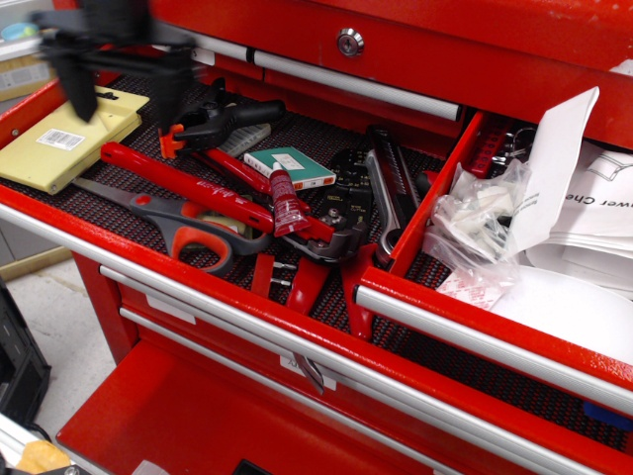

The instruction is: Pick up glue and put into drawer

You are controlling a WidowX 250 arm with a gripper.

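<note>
The glue (pixel 287 204), a small red tube with pale printing, lies among the tools in the wide mesh-lined drawer, its cap end toward the green-and-white box (pixel 290 167). The narrower red drawer (pixel 432 203) with a silver pull bar (pixel 495 341) stands open at the right, holding papers and plastic bags. My gripper (pixel 123 91) is at the upper left, blurred by motion, above the yellow block and well left of the glue. Its two dark fingers (pixel 77 87) stand wide apart, open and empty.
Around the glue lie red-handled pliers (pixel 183 185), orange-grey scissors (pixel 188 230), a black clamp (pixel 213 121), black crimpers (pixel 348 203) and a wrench. A yellow block (pixel 69 139) sits at the far left. Lower drawers project below the front edge.
</note>
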